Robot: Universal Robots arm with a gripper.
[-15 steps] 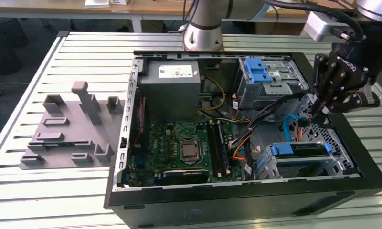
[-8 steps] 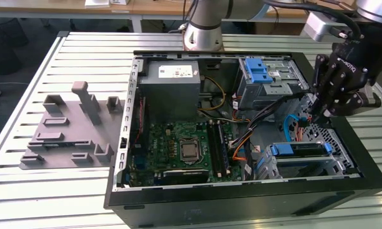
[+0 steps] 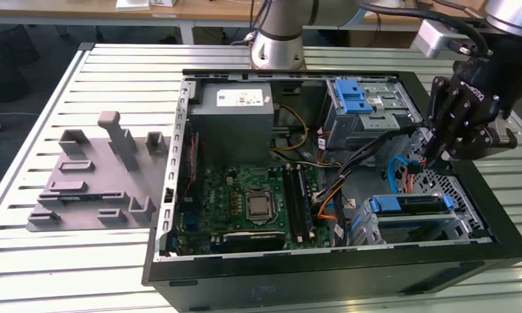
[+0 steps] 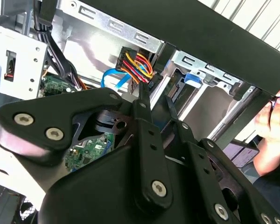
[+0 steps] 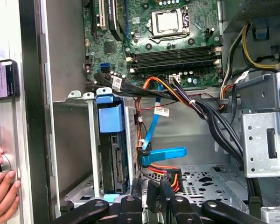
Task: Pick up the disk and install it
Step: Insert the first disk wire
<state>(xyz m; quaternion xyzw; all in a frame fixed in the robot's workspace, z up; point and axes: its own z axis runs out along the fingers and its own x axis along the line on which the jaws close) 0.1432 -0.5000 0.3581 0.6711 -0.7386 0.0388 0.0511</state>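
One disk (image 3: 406, 204) sits in the lower right of the exterior view, already lodged in its silver bay inside the open computer case (image 3: 331, 277), blue rail showing on its near edge. In the first wrist view the same disk (image 5: 113, 161) stands on edge at lower centre. The gripper (image 3: 441, 153) hangs above the case's right side, its fingers partly open and holding nothing (seen in the second wrist view (image 4: 147, 95) near the bundle of coloured wires (image 4: 136, 65)). Judging from this, any seating push should run straight along the bay, clear of the blue cable (image 5: 151, 126). A person's hand (image 5: 2, 193) rests outside the case.
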